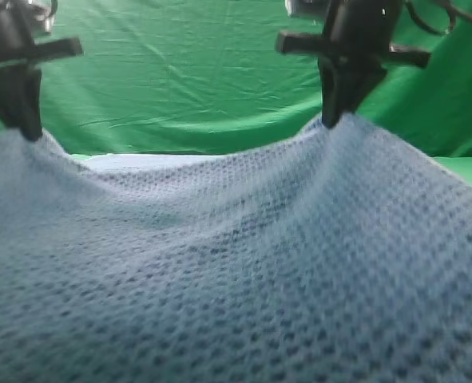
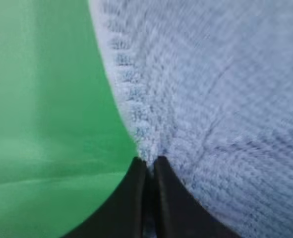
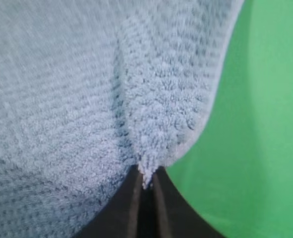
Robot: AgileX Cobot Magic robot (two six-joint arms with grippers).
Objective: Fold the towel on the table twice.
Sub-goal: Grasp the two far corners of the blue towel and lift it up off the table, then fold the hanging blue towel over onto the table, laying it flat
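The blue-grey waffle-knit towel [image 1: 243, 263] fills most of the exterior view, lifted and stretched between both grippers and sagging in the middle. My left gripper [image 1: 28, 132] is shut on its upper left corner. My right gripper [image 1: 333, 121] is shut on its upper right corner. In the left wrist view the black fingers [image 2: 147, 166] pinch the towel's edge [image 2: 205, 99]. In the right wrist view the fingers [image 3: 146, 176] pinch a bunched corner of the towel [image 3: 87, 89]. The green table [image 1: 471, 171] shows only as a strip at the right.
A wrinkled green backdrop curtain [image 1: 196, 72] hangs behind the arms. The green surface shows beside the towel in the left wrist view [image 2: 42, 114] and in the right wrist view [image 3: 265, 129]. A pale strip of the towel's far part [image 1: 148, 161] lies flat at the back.
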